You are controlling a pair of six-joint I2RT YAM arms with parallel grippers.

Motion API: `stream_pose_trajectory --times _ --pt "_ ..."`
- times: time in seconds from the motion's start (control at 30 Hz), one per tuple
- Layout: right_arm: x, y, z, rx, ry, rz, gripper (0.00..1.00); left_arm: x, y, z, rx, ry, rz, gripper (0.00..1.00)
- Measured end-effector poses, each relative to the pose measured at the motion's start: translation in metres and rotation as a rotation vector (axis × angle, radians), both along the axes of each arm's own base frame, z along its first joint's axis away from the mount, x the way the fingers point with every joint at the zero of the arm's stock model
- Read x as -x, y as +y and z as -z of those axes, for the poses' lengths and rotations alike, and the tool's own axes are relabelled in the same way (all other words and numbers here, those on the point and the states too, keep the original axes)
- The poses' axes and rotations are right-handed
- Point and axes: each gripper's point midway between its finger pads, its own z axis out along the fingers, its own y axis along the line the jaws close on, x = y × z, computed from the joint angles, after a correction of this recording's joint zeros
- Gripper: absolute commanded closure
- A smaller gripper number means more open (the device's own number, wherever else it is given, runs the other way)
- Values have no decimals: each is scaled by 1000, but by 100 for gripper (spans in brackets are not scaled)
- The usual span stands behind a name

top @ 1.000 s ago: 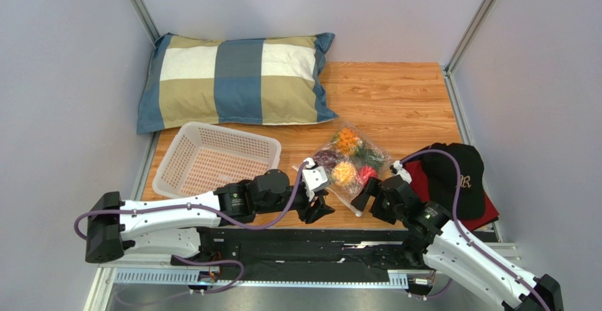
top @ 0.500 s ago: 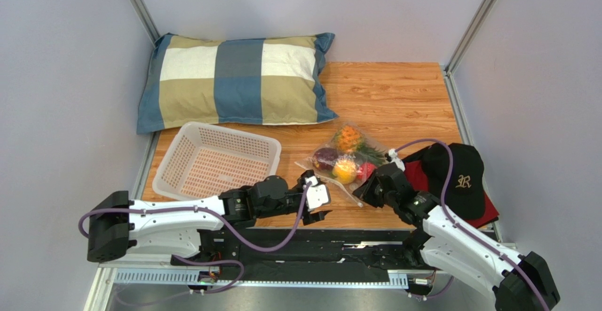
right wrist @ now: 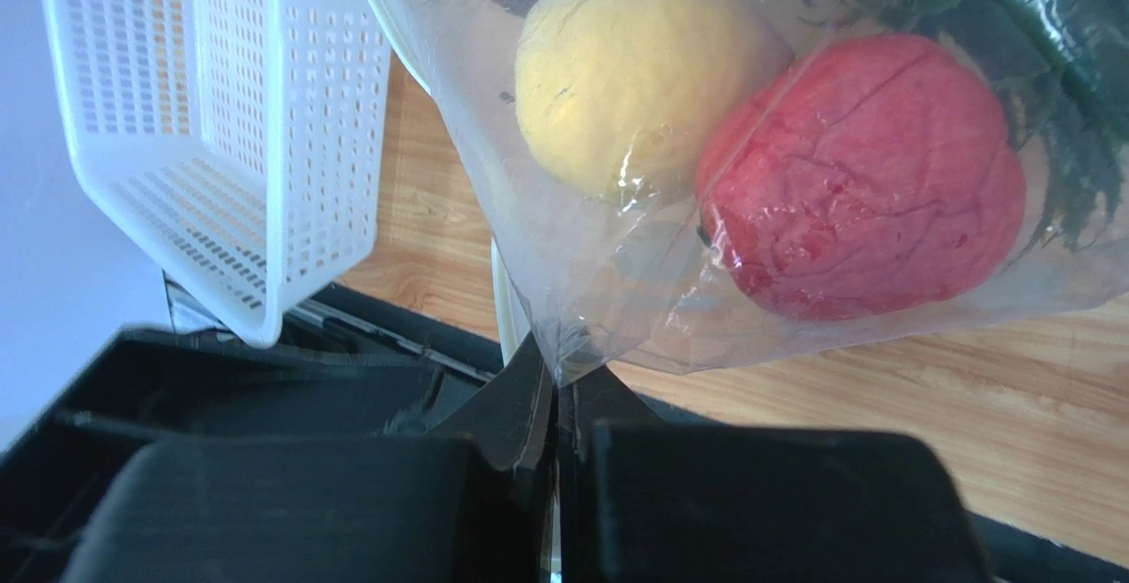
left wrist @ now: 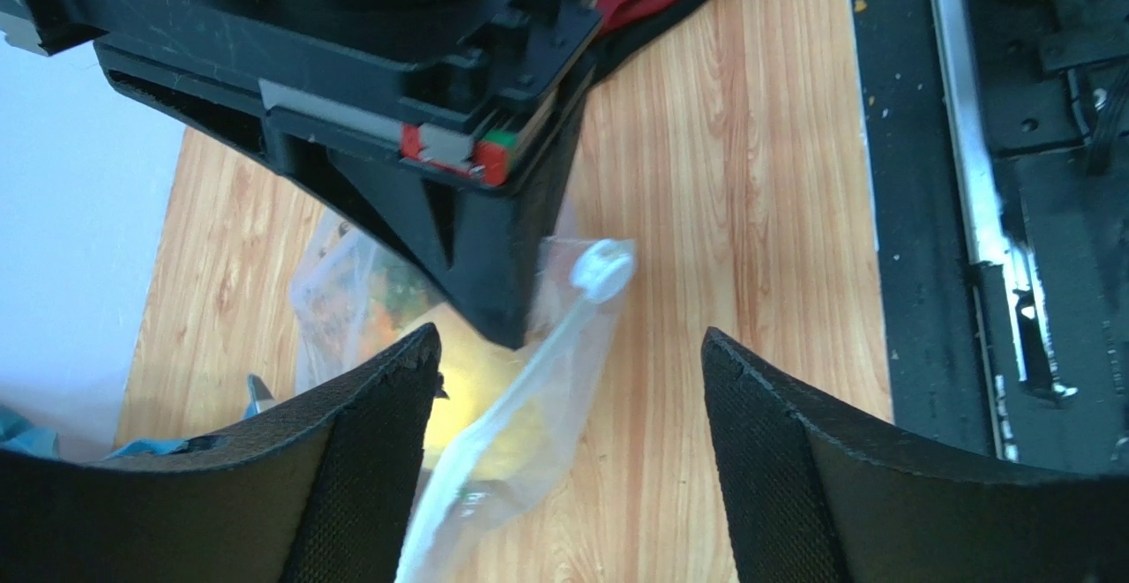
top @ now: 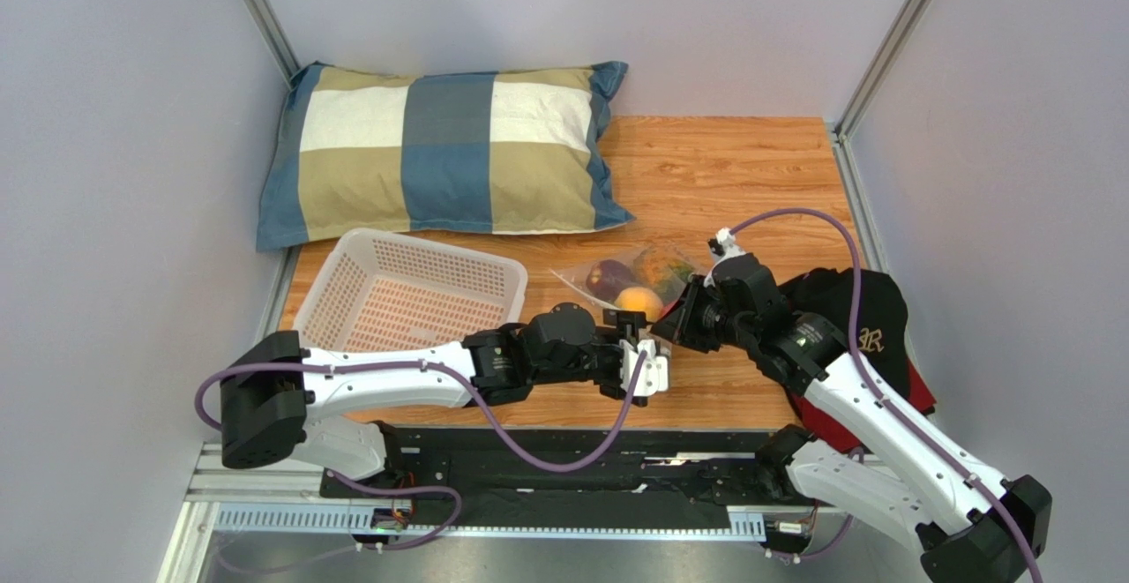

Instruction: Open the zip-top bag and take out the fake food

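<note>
The zip-top bag (top: 634, 284), a clear, roughly square plastic pouch with a white zip strip, sits right of centre on the wooden tabletop (top: 742, 173), between the basket and the cap. Nearest, the left hand (left wrist: 570, 457) has its black fingers (left wrist: 378, 464) spread wide. The bag's edge and round white slider (left wrist: 603, 270) lie in the gap between them, and neither finger clearly touches the plastic. Just beyond it, the right hand (right wrist: 554, 391) has its fingers pressed together, pinching a corner of the bag.

Inside the plastic are the fake food pieces:
- a yellow-orange round fruit (right wrist: 636, 74)
- a red berry (right wrist: 861, 173) touching the fruit
- a green leafy sprig (right wrist: 1047, 67)
- a dark purple-maroon piece (top: 610, 272)
- an orange frilly piece (top: 659, 263)

To the left stands a white perforated plastic basket (top: 398, 299). To the right a black cap (top: 868, 325) rests on red cloth (top: 914, 391). Farthest back lies a blue, cream and tan checked pillow (top: 444, 147).
</note>
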Motion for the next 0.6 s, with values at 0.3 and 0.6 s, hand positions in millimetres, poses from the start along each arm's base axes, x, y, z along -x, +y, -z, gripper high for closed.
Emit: stream_pose_trajectory --times 0.3,0.6 --pt "13 0 -1 -14 44 -76 100 -35 -1 20 -38 38 -12 37" --pt "12 2 -13 -59 50 -84 100 -29 -8 30 -32 109 33 33"
